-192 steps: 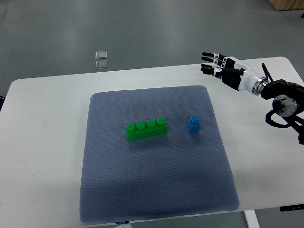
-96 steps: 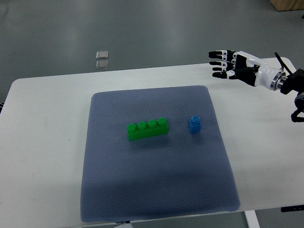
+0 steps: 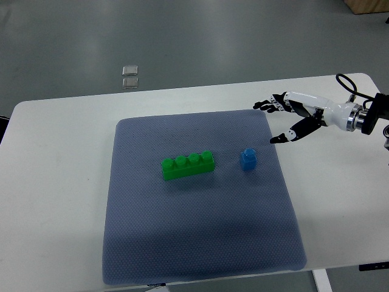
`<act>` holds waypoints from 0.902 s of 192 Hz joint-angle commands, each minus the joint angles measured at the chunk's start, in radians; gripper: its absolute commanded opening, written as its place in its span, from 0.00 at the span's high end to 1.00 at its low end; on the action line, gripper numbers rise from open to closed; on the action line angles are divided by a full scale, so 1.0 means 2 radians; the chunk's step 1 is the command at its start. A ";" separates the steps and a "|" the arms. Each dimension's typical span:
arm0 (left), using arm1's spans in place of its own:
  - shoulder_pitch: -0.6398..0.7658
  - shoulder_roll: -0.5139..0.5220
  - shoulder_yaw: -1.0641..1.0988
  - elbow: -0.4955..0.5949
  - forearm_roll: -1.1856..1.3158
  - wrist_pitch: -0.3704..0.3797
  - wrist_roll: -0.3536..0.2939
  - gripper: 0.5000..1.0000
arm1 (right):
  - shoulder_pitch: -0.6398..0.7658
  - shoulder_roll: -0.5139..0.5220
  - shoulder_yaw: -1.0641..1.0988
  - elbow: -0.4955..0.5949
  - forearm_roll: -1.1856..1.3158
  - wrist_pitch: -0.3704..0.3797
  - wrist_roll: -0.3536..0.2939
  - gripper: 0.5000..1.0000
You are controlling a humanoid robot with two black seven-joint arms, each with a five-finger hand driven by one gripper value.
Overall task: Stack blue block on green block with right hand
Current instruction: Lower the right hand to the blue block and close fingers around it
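Note:
A small blue block (image 3: 248, 159) stands on the grey-blue mat (image 3: 200, 243), right of centre. A long green block (image 3: 188, 165) with several studs lies to its left, a short gap between them. My right hand (image 3: 271, 121) comes in from the right edge and hovers over the mat's right border, above and to the right of the blue block. Its fingers are spread wide, thumb pointing down toward the mat, and it holds nothing. The left arm does not show.
The mat lies on a white table (image 3: 55, 182). Two small clear squares (image 3: 129, 76) lie on the grey floor beyond the table's far edge. A black cable (image 3: 348, 82) loops at the right wrist.
The right hand has come down and leftward from the table's far right corner toward the blue block, turning so the thumb hangs below the fingers. The blocks have not moved.

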 commanded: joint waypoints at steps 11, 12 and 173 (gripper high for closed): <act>0.000 0.000 0.000 0.000 0.000 0.000 0.000 0.00 | -0.014 0.032 -0.006 0.003 -0.034 -0.065 -0.037 0.22; 0.000 0.000 0.000 0.000 0.000 0.000 0.000 0.00 | -0.014 0.032 -0.006 0.003 -0.034 -0.065 -0.037 0.22; 0.000 0.000 0.001 0.000 0.000 0.000 0.000 0.00 | -0.028 0.054 -0.071 0.024 -0.152 -0.160 -0.060 0.41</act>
